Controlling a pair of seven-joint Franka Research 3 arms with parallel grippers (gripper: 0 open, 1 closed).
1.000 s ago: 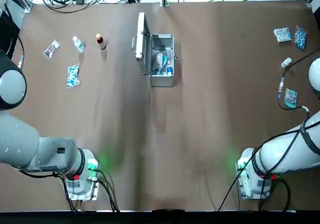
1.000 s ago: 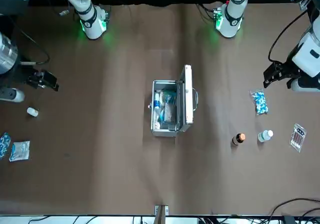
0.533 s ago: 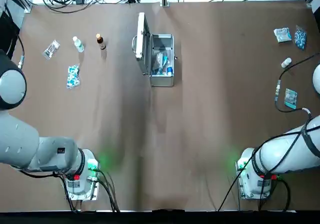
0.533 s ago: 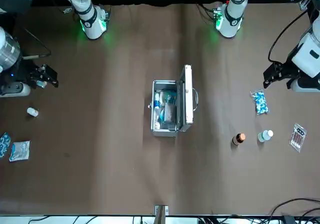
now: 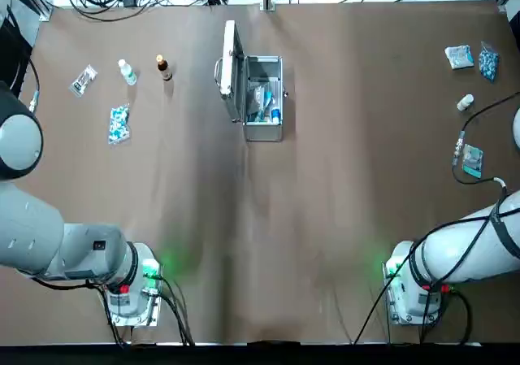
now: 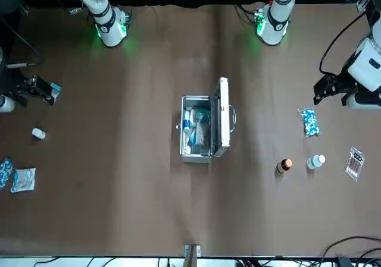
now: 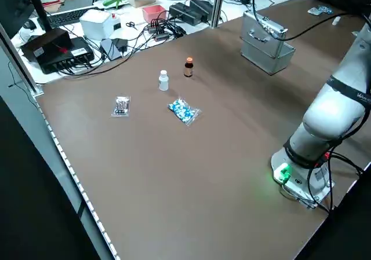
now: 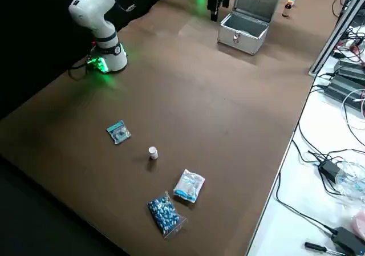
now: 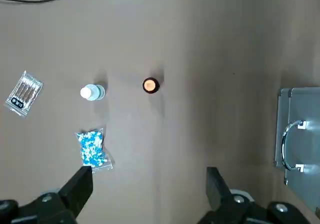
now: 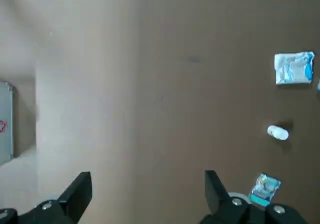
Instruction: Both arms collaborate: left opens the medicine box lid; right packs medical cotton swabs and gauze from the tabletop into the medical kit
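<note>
Brown worktop (image 5: pixel 325 219) carries the silver metal case (image 5: pixel 263 136) near its far edge, lid (image 5: pixel 231 71) open toward the left arm; clear packets and a white-and-blue bottle lie inside. Left gripper (image 9: pixel 150 178) is above the worktop's left side, jaws apart. Right gripper (image 10: pixel 149 178) is above the right side, jaws apart, near the teal-and-white plastic packet (image 10: pixel 265 189) on the worktop. Gauze location: cannot tell.

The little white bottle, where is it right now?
The white bottle lies on the table's right side in the top view, between the white packet and the teal packet.
</note>
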